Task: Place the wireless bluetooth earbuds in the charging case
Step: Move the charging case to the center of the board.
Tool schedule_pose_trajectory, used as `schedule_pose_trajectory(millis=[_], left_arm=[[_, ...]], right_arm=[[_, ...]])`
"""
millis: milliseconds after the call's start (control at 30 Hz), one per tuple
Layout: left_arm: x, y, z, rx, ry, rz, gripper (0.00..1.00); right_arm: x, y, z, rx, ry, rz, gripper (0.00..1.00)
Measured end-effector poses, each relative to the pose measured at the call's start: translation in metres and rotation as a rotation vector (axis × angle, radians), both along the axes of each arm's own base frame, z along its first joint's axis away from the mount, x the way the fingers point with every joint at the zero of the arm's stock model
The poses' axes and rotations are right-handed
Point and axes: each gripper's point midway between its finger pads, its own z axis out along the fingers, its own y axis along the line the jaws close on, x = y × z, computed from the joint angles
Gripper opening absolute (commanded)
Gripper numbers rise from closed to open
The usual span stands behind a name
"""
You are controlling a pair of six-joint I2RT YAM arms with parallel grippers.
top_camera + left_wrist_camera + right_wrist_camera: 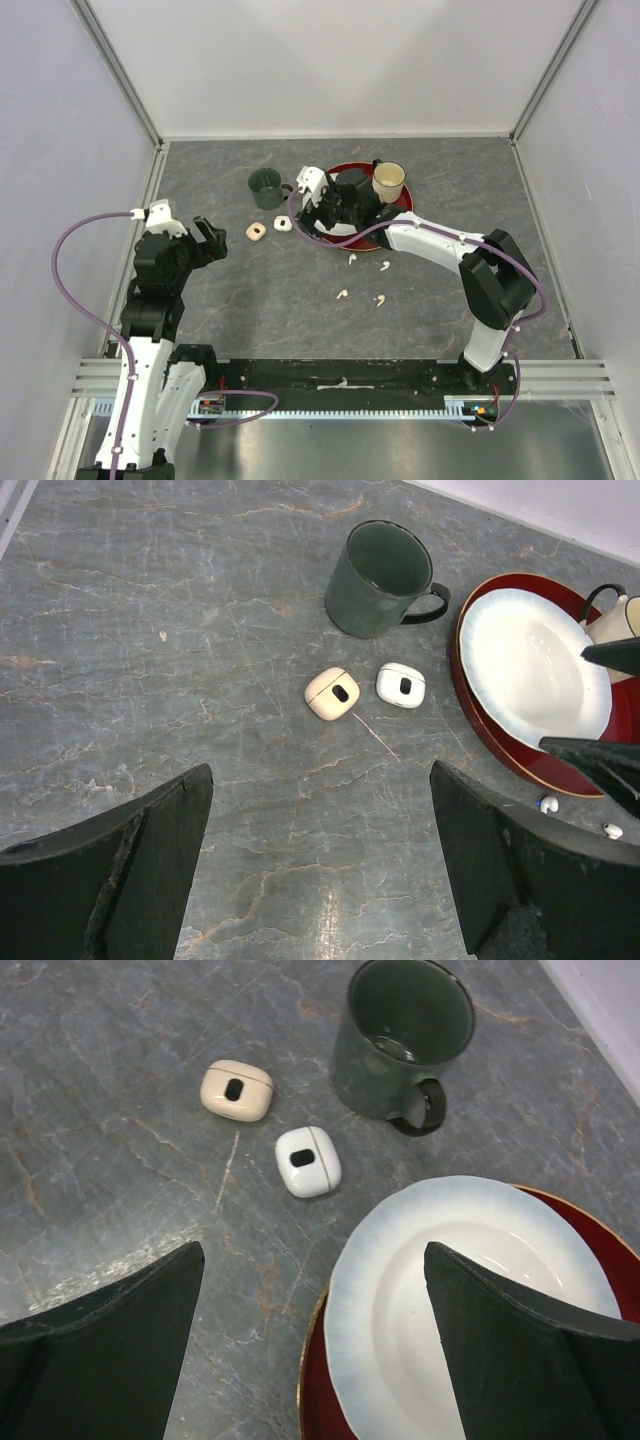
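Observation:
Several tiny earbuds lie loose on the grey table: two white (352, 258) (386, 266) and two pale peach (342, 294) (380, 299). Two of them show in the left wrist view (548, 803) (612, 830). A peach charging case (256, 232) (332, 693) (236, 1091) and a white charging case (283, 224) (401, 685) (308, 1161) lie side by side, lids shut. My left gripper (212, 240) (320, 810) is open and empty, left of the cases. My right gripper (318, 212) (312, 1260) is open and empty, above the plate's left rim, just right of the white case.
A dark green mug (265, 187) (385, 565) (405, 1035) stands behind the cases. A red plate (400, 200) (500, 750) (320, 1400) carries a white plate (530, 665) (470, 1300) and a cream mug (389, 180). Grey walls enclose the table.

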Motion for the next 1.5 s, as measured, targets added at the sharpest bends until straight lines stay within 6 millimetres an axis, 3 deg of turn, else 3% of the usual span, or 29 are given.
schedule_pose_trajectory(millis=[167,400,900,1133,1500], left_arm=[[0.000,-0.001,0.000,-0.003,-0.001,-0.004,0.95],[-0.002,0.001,0.003,-0.012,-0.015,0.001,0.95],[-0.002,0.008,0.004,-0.031,-0.026,0.027,0.95],[0.002,0.009,-0.002,-0.039,0.001,0.024,0.95],[0.005,0.010,-0.005,-0.052,0.014,0.016,0.95]], right_arm=[[-0.012,0.016,0.000,-0.041,-0.010,0.050,0.98],[-0.010,0.027,0.000,-0.088,-0.012,0.063,0.93],[-0.017,0.035,-0.039,-0.199,0.017,0.109,0.73],[-0.010,0.042,-0.034,-0.187,0.004,0.111,0.81],[-0.003,0.056,-0.041,-0.177,-0.002,0.136,0.74]])
